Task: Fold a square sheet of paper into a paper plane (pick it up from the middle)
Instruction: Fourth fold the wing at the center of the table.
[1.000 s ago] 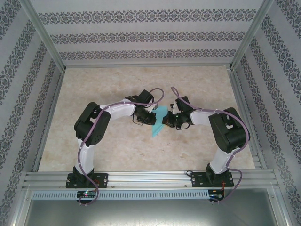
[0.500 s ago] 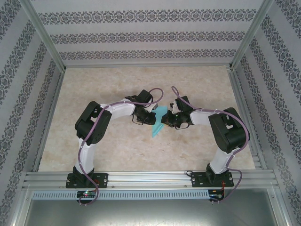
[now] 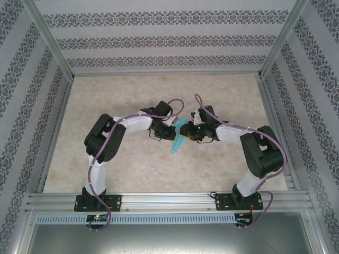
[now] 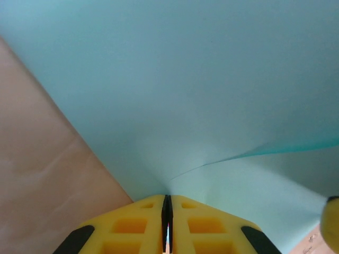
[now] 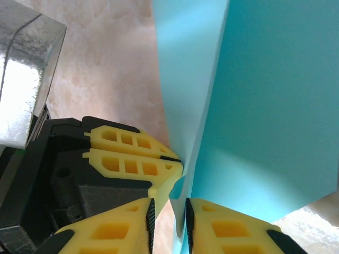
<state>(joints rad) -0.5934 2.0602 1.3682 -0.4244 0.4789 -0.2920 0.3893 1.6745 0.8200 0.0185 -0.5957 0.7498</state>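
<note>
The turquoise sheet of paper (image 3: 178, 141) rests folded between the two arms on the table's middle, its narrow tip pointing down towards the near edge. My left gripper (image 3: 170, 130) is shut on one of its edges; in the left wrist view the paper (image 4: 185, 79) fans out from the closed gripper (image 4: 167, 200), with a crease running right. My right gripper (image 5: 169, 214) is open. A flap of the paper (image 5: 265, 106) passes through the gap, close to the right pad. The left gripper's yellow fingers (image 5: 132, 153) sit just beside it.
A beige marbled table (image 3: 127, 90) lies inside an aluminium frame with patterned walls on three sides. A rail (image 3: 169, 201) along the near edge carries both arm bases. Bare table stretches behind and to both sides of the arms.
My right gripper's jaws have parted from shut to a narrow gap around the paper. The right arm's elbow has swung outward to the right. My left gripper keeps its hold.
</note>
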